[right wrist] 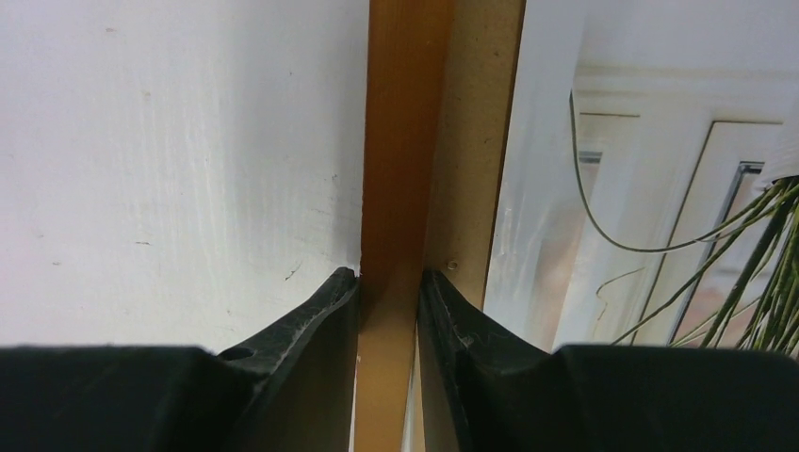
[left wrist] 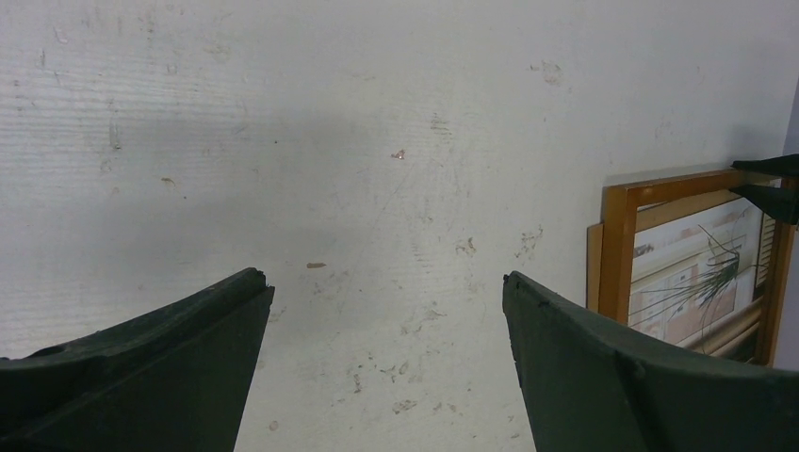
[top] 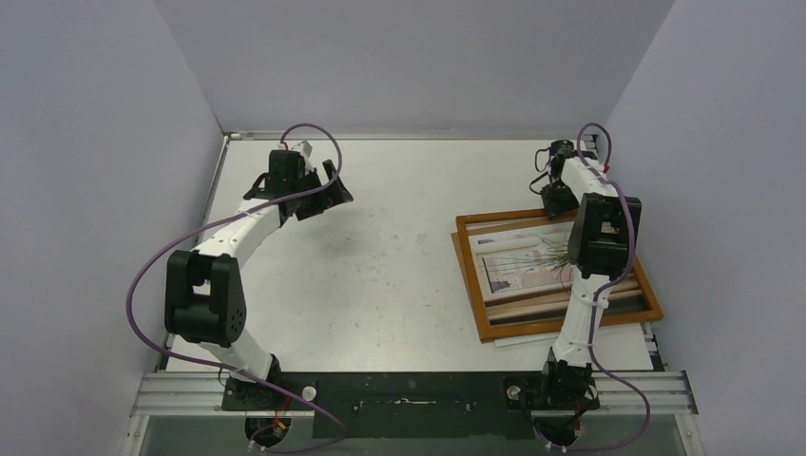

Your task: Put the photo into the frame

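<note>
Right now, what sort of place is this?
Likely a robot test cell, not a home: plain walls box in a scuffed table, two arms bolted at its edge, one frame.

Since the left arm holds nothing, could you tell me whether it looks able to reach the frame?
Probably yes: only bare table lies between the open left hand and the frame's nearest rail; the right hand grips the far rail, out of its way.
</note>
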Tool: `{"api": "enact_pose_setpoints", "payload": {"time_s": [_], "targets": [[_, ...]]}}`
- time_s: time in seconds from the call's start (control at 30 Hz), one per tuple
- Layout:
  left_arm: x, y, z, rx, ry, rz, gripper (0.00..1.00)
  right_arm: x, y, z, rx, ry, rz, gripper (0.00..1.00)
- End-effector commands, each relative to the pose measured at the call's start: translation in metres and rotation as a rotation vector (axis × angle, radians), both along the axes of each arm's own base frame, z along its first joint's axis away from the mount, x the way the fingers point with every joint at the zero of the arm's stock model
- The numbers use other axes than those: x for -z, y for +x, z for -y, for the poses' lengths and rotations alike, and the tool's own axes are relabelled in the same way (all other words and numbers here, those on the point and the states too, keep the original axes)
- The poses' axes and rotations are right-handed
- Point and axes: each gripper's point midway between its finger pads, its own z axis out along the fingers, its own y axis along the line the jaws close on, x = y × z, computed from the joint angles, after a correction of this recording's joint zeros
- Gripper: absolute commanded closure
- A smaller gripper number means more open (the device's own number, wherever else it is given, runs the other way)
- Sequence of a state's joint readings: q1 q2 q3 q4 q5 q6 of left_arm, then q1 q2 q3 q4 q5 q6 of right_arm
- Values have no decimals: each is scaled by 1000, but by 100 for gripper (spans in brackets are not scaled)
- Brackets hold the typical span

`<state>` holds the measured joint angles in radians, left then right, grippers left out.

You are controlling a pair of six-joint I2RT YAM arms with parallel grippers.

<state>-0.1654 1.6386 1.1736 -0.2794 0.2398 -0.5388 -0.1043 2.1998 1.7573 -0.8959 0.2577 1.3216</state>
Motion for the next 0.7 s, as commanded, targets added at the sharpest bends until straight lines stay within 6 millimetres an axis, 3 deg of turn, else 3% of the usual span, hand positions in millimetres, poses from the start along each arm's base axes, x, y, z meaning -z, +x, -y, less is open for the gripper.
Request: {"api": "enact_pose_setpoints", "payload": {"time_s": [0.0, 0.17, 0.37, 0.63, 0.67], "targets": [[-20, 12, 7, 20, 4, 54, 8, -36, 14, 6, -10, -38, 93, 89], [-22, 10, 19, 52, -1, 57, 8, -78, 9, 4, -15, -73, 159, 91], [-29, 6, 51, 137, -44, 78, 8, -115, 1, -9, -36, -71, 242, 92], [-57, -22, 143, 433, -188, 244, 8, -150, -7, -42, -86, -39, 330, 93], [-63, -23, 157, 464, -205, 307, 8, -152, -8, -55, -112, -29, 338, 93]]}}
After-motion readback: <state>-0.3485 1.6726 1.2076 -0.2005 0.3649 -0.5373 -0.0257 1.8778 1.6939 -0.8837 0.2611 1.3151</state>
